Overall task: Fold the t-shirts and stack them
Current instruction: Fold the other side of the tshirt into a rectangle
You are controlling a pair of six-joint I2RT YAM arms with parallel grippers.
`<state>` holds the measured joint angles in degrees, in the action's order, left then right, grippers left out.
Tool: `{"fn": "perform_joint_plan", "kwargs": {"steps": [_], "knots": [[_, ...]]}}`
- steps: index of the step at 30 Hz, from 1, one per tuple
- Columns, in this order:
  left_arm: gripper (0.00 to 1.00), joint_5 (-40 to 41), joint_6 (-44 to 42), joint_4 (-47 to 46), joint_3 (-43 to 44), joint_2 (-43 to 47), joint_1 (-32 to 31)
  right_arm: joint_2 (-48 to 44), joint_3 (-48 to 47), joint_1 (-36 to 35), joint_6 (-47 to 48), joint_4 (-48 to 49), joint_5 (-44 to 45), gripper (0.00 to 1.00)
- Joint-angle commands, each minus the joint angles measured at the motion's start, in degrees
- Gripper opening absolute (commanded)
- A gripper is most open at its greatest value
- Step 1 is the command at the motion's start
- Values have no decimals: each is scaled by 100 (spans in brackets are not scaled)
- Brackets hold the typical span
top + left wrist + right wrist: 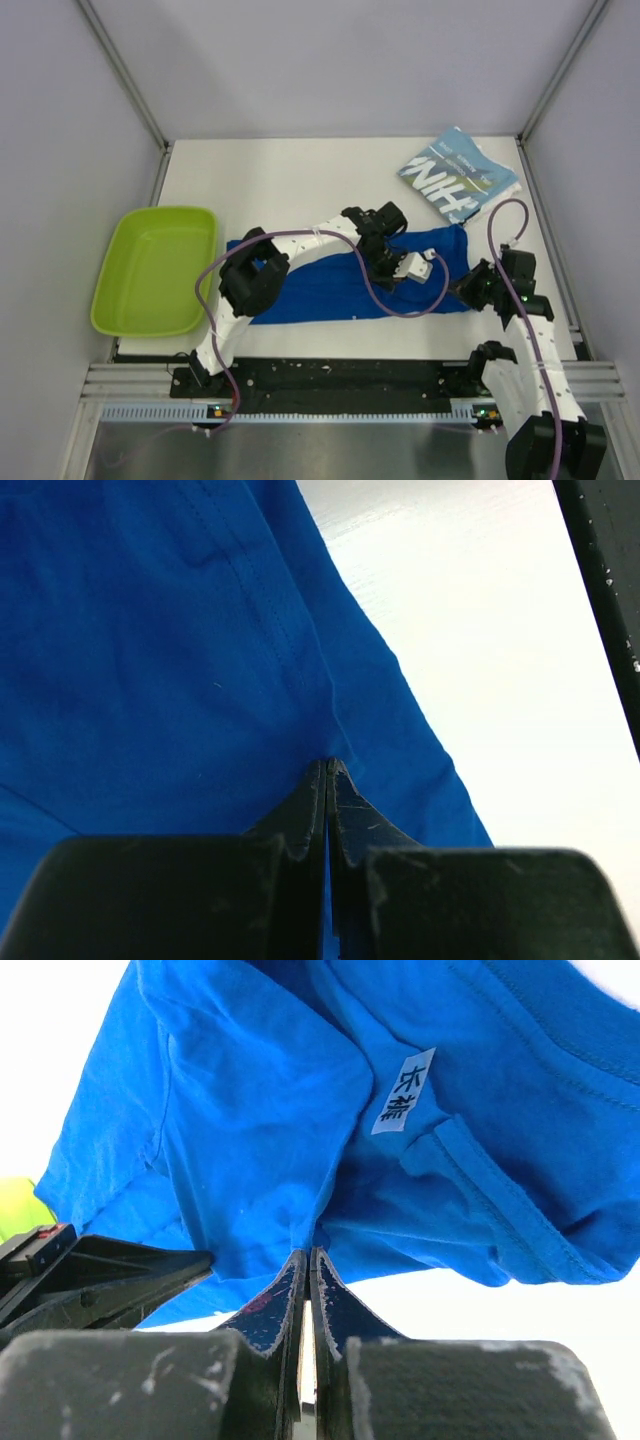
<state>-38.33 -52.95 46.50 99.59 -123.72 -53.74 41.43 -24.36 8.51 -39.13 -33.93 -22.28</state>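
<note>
The blue shirt (340, 285) lies limp across the table (290, 180), light and soft, best taken at hems or seams; the left gripper (328, 772) and right gripper (308, 1260) are each pressed together, seemingly pinching its cloth; the teal shirt (458, 185) sits folded far right.

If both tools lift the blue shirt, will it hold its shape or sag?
Likely floppy: the blue shirt drapes in folds from the right tool. Probably light: thin cloth puckers at the left tool. Expect the middle to sag between them.
</note>
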Motion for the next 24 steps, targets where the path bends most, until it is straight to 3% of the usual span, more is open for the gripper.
{"fn": "perform_joint_plan", "kwargs": {"steps": [1, 7, 10, 12, 14, 15, 18, 24], "knots": [[0, -132, -216, -36, -54, 278, 30, 14, -7, -34, -305, 10, 365, 0], [0, -202, -540, 236, -19, 322, 109, -372, -69, -25, -542, -289, 742, 0], [0, -201, -611, 263, 43, 305, 109, -382, -296, -25, -473, -351, 944, 33], [17, -245, -594, 298, 104, 305, 109, -303, -621, -25, -262, -325, 1216, 41], [45, -333, -585, 429, 218, 322, 100, -84, -981, -25, 71, -10, 1454, 46], [50, -360, -576, 508, 332, 331, 100, 57, -1122, -25, 212, 236, 1568, 51], [54, -185, -410, 781, 657, 419, 118, 855, -1360, -16, 519, 956, 1885, 61], [56, 588, 64, 581, 124, 1129, 670, 3394, -2449, 19, 916, 1705, 1079, 61]]}}
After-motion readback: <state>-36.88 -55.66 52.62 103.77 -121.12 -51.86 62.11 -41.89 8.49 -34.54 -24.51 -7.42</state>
